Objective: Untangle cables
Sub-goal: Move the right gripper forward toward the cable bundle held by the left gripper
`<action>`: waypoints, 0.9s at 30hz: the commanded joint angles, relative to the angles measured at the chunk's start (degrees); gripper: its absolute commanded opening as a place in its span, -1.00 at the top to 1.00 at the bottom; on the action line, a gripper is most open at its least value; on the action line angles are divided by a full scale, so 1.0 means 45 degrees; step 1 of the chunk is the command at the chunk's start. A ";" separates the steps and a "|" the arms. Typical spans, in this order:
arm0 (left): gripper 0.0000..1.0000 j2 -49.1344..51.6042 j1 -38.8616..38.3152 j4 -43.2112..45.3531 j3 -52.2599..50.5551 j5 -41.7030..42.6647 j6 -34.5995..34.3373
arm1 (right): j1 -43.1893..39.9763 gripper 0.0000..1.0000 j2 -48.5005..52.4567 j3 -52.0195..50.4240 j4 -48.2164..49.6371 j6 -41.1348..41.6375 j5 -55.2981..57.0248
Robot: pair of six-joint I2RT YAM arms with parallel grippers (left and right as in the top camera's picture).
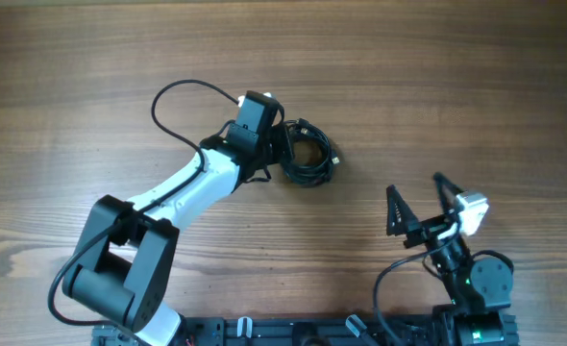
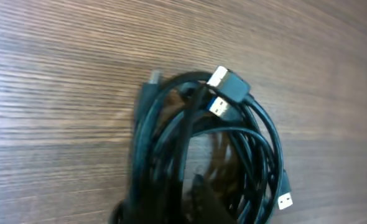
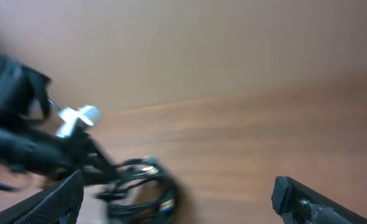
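The cables [image 1: 309, 156] lie as one tight coil near the middle of the counter [image 1: 408, 67], with the left claw [image 1: 280, 152] right at the coil's left edge. From above I cannot tell whether that claw is spread or pinching a strand, and its own wrist view shows the claw only as dark, blurred shapes at the bottom edge. The right claw [image 1: 420, 197] is spread wide, holds nothing and hangs well apart from the coil, toward the near right. The main risk, as I judge it, is that a pull from the left drags the whole bundle rather than freeing one cord, since nothing pins the far side and the wood-grain surface looks smooth enough to let it slide. The left wrist view shows many loops crossing each other, so the claw could easily catch two strands at once. The silver plug tips [image 2: 219, 78] sit tucked against the loops at the top of the coil and could snag on the way through, cinching a knot tighter. The left arm's own thicker wire [image 1: 173, 96] arcs over the counter behind it and should not be mistaken for a cable. Bare counter surrounds the coil on every side, leaving ample room to spread cords apart.
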 commanded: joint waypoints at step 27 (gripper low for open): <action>0.01 -0.0029 0.0165 -0.0097 0.0087 -0.1972 -0.0053 | 0.0656 -0.84 1.5693 0.7563 -0.3133 0.6703 -0.5362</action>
